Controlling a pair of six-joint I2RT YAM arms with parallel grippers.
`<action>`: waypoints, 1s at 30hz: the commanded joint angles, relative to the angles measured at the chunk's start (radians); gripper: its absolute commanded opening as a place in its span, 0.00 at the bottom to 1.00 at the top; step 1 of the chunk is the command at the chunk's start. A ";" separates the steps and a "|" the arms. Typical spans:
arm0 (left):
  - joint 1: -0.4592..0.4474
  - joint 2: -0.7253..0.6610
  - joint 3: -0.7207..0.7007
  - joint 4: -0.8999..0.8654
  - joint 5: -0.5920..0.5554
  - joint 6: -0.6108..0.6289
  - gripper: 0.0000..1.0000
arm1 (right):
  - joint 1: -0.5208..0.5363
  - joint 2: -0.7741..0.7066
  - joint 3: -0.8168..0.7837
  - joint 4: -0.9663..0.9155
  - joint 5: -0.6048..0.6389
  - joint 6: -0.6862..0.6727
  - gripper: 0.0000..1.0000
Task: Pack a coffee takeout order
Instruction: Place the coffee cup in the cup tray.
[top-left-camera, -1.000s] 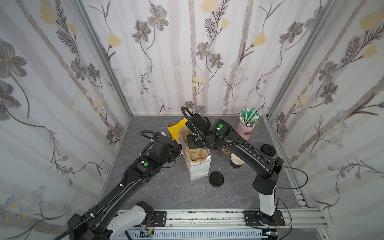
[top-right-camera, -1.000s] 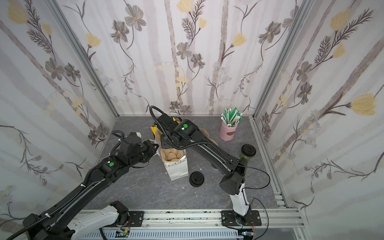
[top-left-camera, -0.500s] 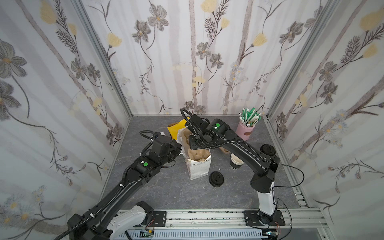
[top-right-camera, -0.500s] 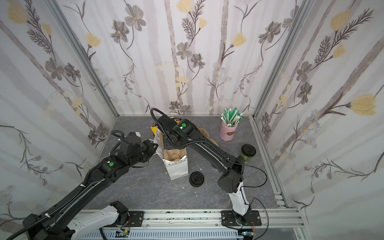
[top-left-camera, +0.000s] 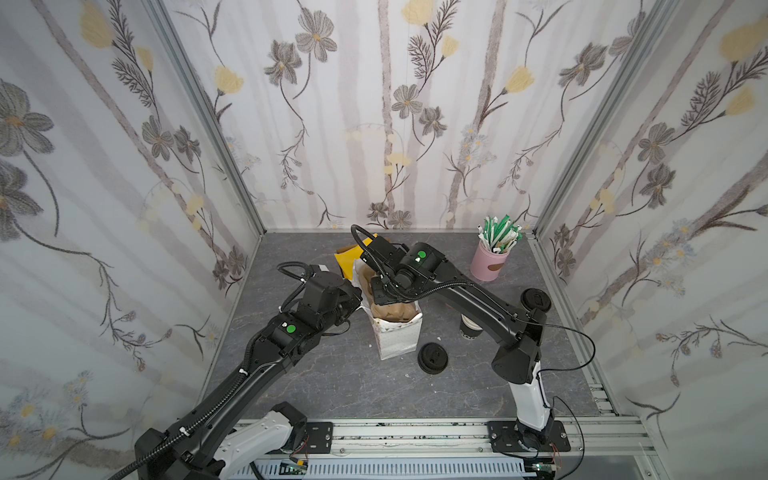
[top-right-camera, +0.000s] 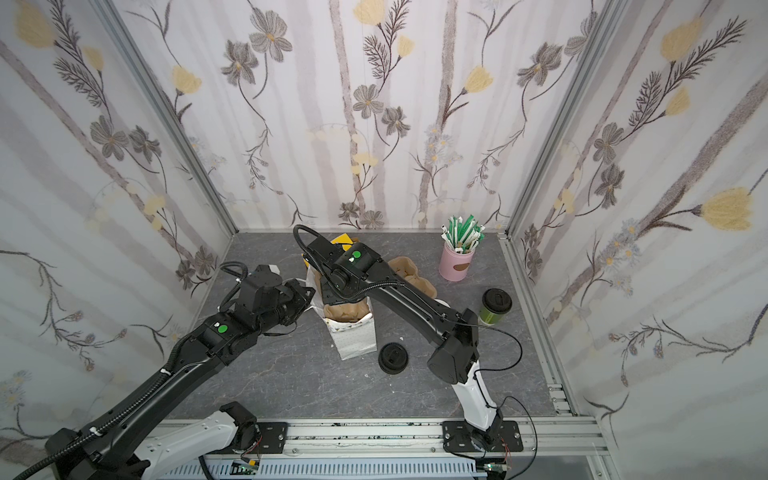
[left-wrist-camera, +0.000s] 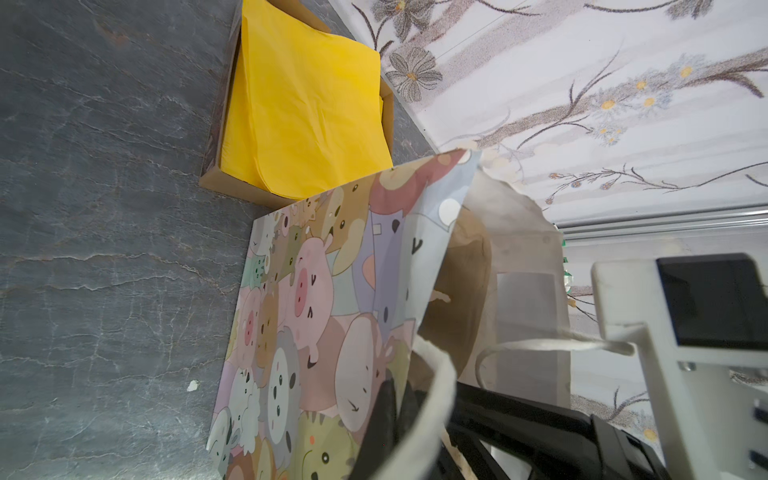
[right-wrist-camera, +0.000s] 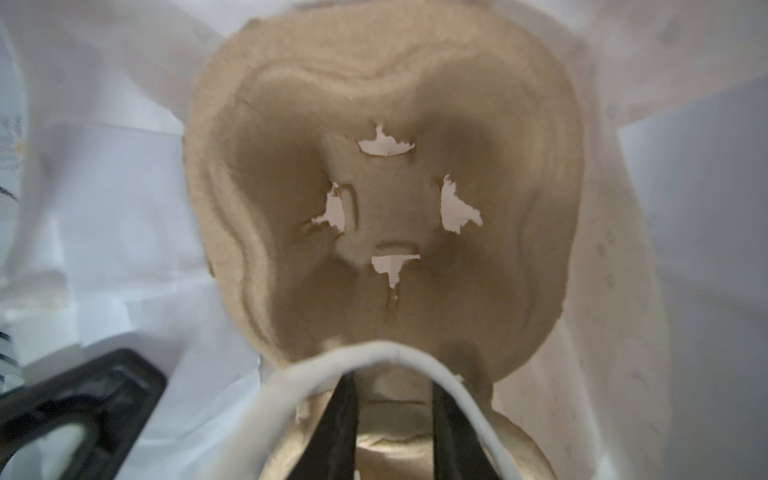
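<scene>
Top views, arms: left gripper (top-left-camera: 351, 299) is at the paper bag (top-left-camera: 397, 345)'s left rim. Right gripper (top-left-camera: 380, 297) is down in its mouth with the pulp carrier (top-left-camera: 392, 311).
Top views, cup: green cup (top-right-camera: 492, 309), lidded and upright with its long axis vertical, stands by the right wall, well apart from the bag. The right arm looks nearer, though its jaws are occupied.
Top views, napkin: yellow napkin (top-left-camera: 347, 259) lies flat just behind the bag, nearer the left arm.
Left wrist, jaws: clenched on the bag's rim, keeping the mouth wide. The napkin fills a cardboard box (left-wrist-camera: 235, 189).
Right wrist, jaws: grasping the carrier's rim, inside the bag.
Bench (top-left-camera: 332, 374): grey and stone-patterned, with a loose black lid (top-left-camera: 432, 357) beside the bag. The walls stand close.
</scene>
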 joint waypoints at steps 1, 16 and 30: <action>0.002 -0.008 -0.002 0.015 -0.008 -0.007 0.00 | 0.005 0.017 0.001 0.025 -0.011 0.004 0.24; 0.013 -0.031 -0.023 0.015 -0.005 -0.021 0.00 | 0.001 0.055 -0.039 0.051 -0.028 -0.009 0.23; 0.013 -0.064 -0.047 0.013 -0.005 -0.083 0.00 | -0.013 0.068 -0.086 0.058 -0.027 -0.018 0.23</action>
